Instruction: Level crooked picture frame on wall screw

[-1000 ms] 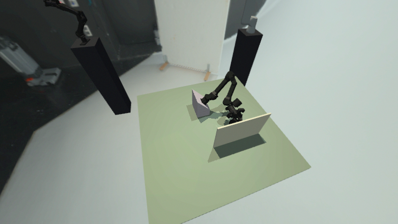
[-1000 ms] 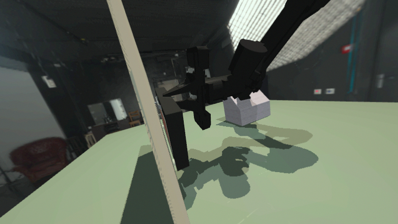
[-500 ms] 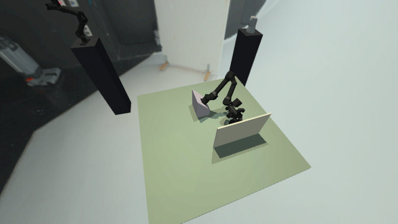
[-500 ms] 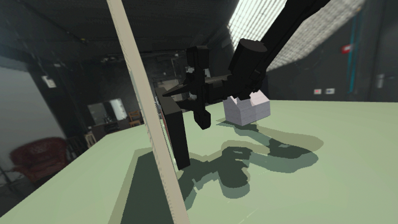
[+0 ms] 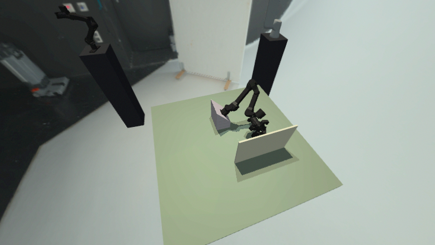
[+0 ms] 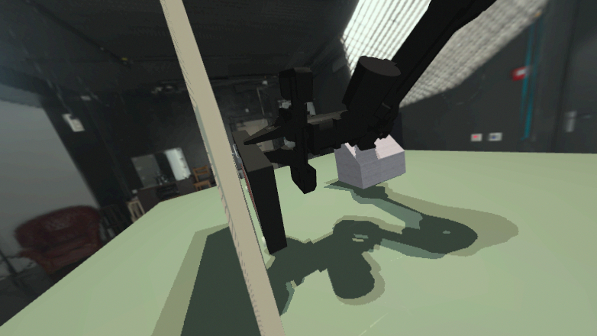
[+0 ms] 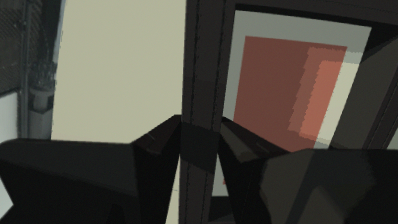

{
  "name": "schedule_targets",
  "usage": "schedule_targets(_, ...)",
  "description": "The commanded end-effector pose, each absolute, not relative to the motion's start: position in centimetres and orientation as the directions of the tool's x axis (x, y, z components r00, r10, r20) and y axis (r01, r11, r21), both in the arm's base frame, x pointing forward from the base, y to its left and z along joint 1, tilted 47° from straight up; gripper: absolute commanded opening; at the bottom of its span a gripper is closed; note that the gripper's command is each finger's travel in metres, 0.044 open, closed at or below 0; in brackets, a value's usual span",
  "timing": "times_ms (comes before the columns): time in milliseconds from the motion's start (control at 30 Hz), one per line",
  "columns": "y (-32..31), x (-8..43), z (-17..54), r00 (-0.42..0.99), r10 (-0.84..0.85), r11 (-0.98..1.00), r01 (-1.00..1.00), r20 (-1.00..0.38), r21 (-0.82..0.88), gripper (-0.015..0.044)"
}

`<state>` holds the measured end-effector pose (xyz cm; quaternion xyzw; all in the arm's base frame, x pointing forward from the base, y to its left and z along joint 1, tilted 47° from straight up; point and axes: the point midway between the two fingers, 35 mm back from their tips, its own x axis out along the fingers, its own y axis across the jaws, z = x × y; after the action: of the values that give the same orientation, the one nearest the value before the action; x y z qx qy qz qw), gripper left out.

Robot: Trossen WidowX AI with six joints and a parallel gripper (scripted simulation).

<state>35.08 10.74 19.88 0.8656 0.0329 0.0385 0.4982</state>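
Observation:
The dark picture frame [image 6: 269, 205] [image 7: 204, 60] with a red picture [image 7: 270, 75] in a pale border hangs at the front face of the upright cream wall board [image 5: 264, 146] [image 6: 230, 188] [image 7: 120, 65]. My gripper [image 6: 256, 149] [image 7: 199, 123] is shut on one bar of the frame, with one finger on the bar's outer side and one inside the opening. In the top view the board hides the frame and the fingertips. The screw and the notched strip are hidden. How far the frame tilts cannot be told from these views.
The arm rises from a lilac wedge-shaped block [image 5: 218, 120] [image 6: 382, 169] on the green table top [image 5: 194, 182] [image 6: 479, 188]. The board stands near the table's right edge in the top view. Two black pedestals [image 5: 110, 88] [image 5: 268, 57] stand beyond the table.

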Motion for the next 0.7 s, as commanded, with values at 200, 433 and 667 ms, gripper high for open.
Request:
schedule_targets(200,10.51,35.08,20.24,0.995,0.092,-0.507,0.012,0.040,0.862,0.0000)
schedule_targets(433,10.47,35.09,20.31,0.995,0.092,-0.507,0.012,0.040,0.862,0.0000)
schedule_targets(667,10.43,35.09,20.39,0.995,0.092,-0.507,0.012,0.040,0.862,0.0000)
